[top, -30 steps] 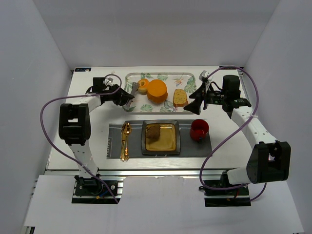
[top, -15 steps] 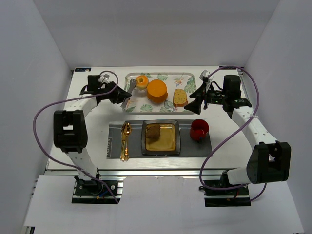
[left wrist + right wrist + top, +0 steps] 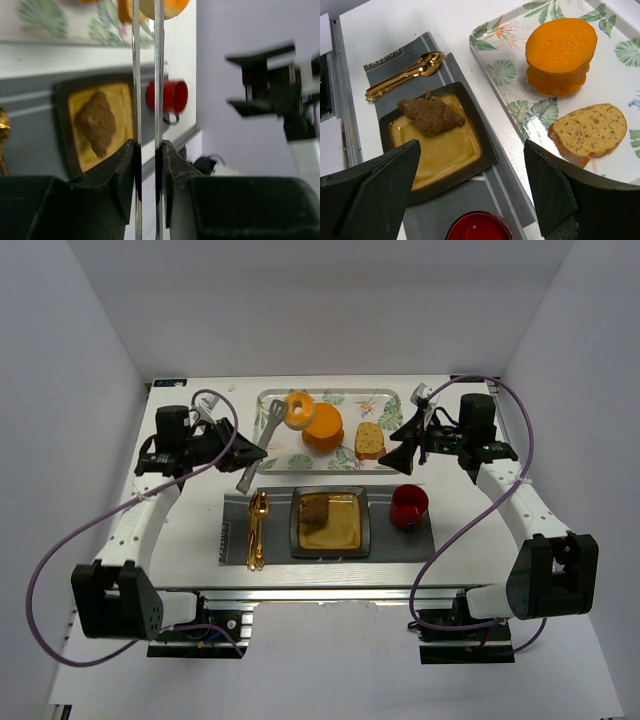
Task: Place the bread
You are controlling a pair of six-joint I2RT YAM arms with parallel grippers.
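On the grey placemat [image 3: 451, 75], the word PASSION; left jaws tight on tongs [image 3: 159, 75], right jaws agape

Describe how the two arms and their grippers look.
The left arm and right arm have white links and chunky black joints. A purple cable loops along each: left cable, right cable. The left gripper and right gripper are black; the right one's fingers are broad, tapering wedges.
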